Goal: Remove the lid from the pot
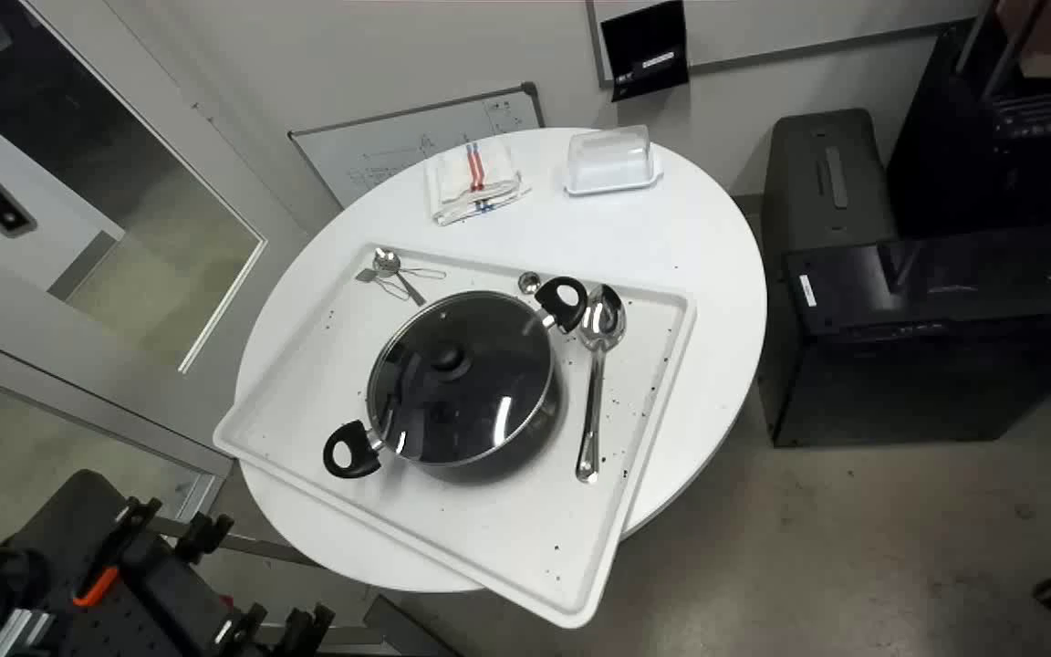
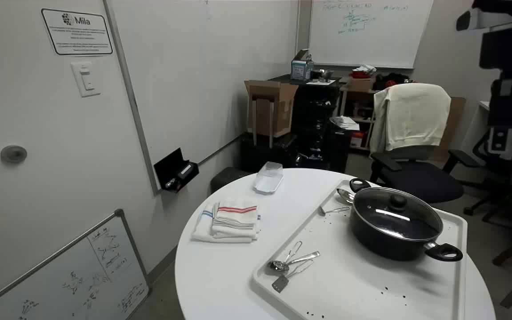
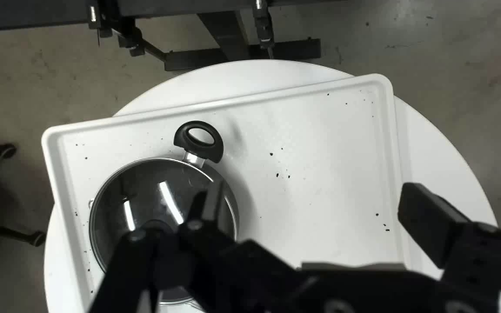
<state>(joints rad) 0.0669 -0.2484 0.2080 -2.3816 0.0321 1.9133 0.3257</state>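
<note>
The lid (image 1: pixel 498 365) is a dark, glossy glass disc with a black central knob and a thin pale rim. It lies on the black pot (image 1: pixel 539 429) and covers its top. Lid (image 2: pixel 378 211) and pot (image 2: pixel 378 242) also show in an exterior view, with the knob upright. In the wrist view the lid (image 3: pixel 144 191) and pot (image 3: pixel 223 179) are at the lower left, partly hidden by my gripper, which covers the knob. My gripper (image 3: pixel 315 213) is open and empty, its fingers wide apart above the tray. In an exterior view my gripper (image 1: pixel 4 212) shows only partly at the upper left, away from the pot.
A white tray (image 1: pixel 306 383) on a round white table (image 1: pixel 708 274) bears the pot. A large spoon (image 1: pixel 593 392) lies beside it, and small utensils (image 1: pixel 389 269) lie at a tray corner. Folded towels (image 1: pixel 475 178) and a clear-lidded butter dish (image 1: pixel 612 162) stand at the table's edge.
</note>
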